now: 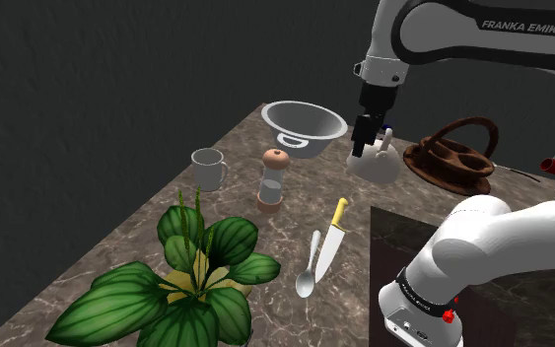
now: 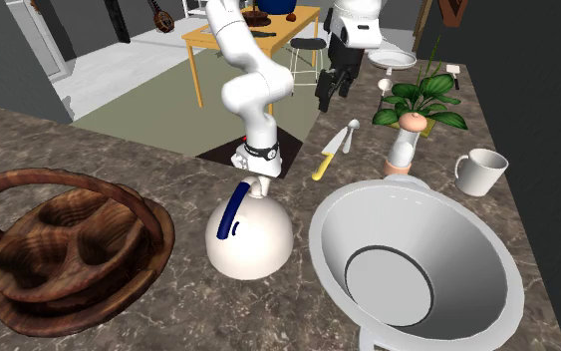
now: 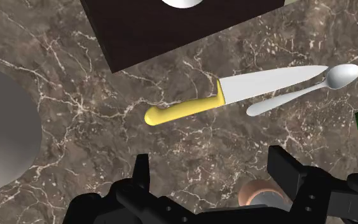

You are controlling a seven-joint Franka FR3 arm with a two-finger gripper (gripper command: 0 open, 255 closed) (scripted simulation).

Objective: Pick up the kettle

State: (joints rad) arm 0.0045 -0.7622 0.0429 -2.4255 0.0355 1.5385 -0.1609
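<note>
A leafy green plant [image 1: 181, 281] fills the near left corner of the table [image 1: 295, 219], a dark brown stone slab veined white, and sits well apart from the work. Along the left edge stands a plain pale mug [image 1: 207, 169], then a slim grinder [image 1: 274, 180] with a brown knob and base. At the far corner sits a wide grey bowl [image 1: 305, 126], smooth and metallic-looking, with a flat bottom. Nearer the front edge a silver spoon [image 1: 310, 266] lies just beside a knife [image 1: 332, 237] with a yellow handle and a bright blade.

The claw [image 3: 210, 162] hangs above the table, its black fingers [image 3: 140, 178] spread wide with nothing between them. It looks down on the knife and spoon, so it seems poised high for a descent past crowding neighbours. The kettle [image 2: 250, 239] stands upright by the far edge, just beside the bowl. It is a smooth white dome whose dark blue handle [image 2: 230, 214] arches up one side, likely the best purchase. On its other side rests a dark carved wooden basket [image 1: 452, 158].
</note>
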